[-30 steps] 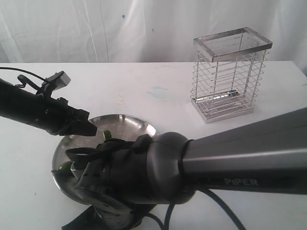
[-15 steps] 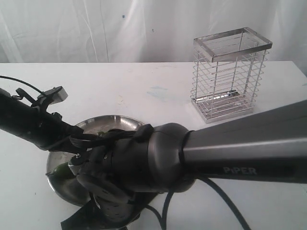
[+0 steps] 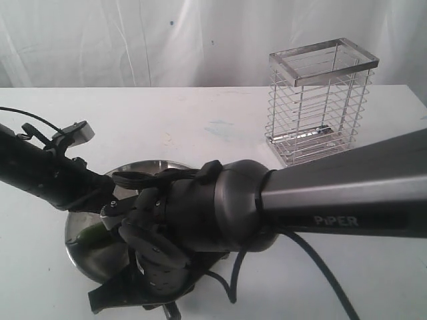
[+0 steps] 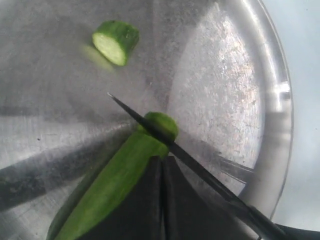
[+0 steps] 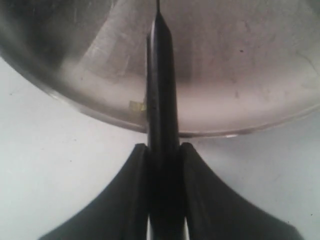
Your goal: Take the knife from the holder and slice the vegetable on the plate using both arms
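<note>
The right arm (image 3: pixel 347 200) is a thick dark grey tube with "PiPER" printed in pale letters along its side, swelling into a rounded grey collar and then a black wrist housing with knobbly moulded parts and a small silver screw; a black cable loops out at its 6 o'clock. The left arm (image 3: pixel 40 177) is matte black, with thin black wires and a small grey box at its 12 o'clock
</note>
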Tool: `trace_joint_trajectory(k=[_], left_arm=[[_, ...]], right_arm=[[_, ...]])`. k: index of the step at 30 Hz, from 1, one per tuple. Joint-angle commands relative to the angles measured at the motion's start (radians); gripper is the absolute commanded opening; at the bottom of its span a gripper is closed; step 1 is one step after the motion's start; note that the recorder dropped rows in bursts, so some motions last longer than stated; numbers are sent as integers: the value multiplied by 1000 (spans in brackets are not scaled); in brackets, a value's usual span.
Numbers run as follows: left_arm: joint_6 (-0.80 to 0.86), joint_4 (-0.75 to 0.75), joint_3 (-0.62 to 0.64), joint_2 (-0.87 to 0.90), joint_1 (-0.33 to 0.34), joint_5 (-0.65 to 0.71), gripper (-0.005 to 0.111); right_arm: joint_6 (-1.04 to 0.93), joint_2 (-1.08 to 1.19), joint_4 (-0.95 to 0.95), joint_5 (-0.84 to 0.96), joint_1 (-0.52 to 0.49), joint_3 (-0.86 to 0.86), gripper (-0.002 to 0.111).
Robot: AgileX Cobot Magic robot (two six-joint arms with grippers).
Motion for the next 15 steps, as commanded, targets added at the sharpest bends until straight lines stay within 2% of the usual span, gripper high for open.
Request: trace_joint_trajectory(k=[1, 6, 15], left_arm=[[2, -14, 19, -10, -3, 23, 0], [2, -27, 42, -10, -3, -21, 0], [2, -36, 42, -10, -3, -20, 0]], right_arm=[[-20, -7, -1, -9, -16, -9, 0], [-69, 3, 35, -13, -25, -12, 0], [-134, 71, 82, 30, -31, -104, 0]])
